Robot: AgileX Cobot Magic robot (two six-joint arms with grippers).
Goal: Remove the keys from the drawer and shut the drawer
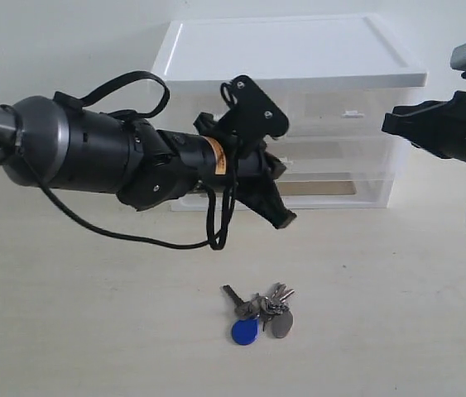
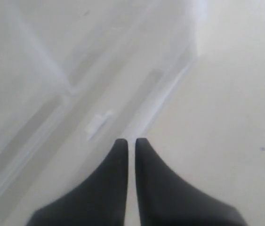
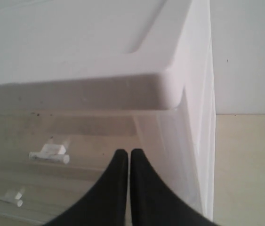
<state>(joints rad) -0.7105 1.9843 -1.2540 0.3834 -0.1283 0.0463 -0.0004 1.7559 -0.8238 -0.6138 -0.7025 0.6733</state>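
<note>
My left gripper (image 2: 127, 142) is clenched on nothing, tips just before the drawer (image 1: 332, 192), near its white tab handle (image 2: 97, 124). My right gripper (image 3: 124, 153) is clenched too, empty, beside the cabinet (image 1: 290, 50). The keys (image 1: 261, 314) lie on the table (image 1: 398, 314), in front of the cabinet.

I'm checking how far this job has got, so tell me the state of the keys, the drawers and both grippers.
keys: out of the drawer, lying on the table, not held.
drawer: pushed in or nearly; fully shut cannot be told.
upper right drawer: closed.
left gripper: shut, empty, at the drawer's front.
right gripper: shut, empty.
</note>
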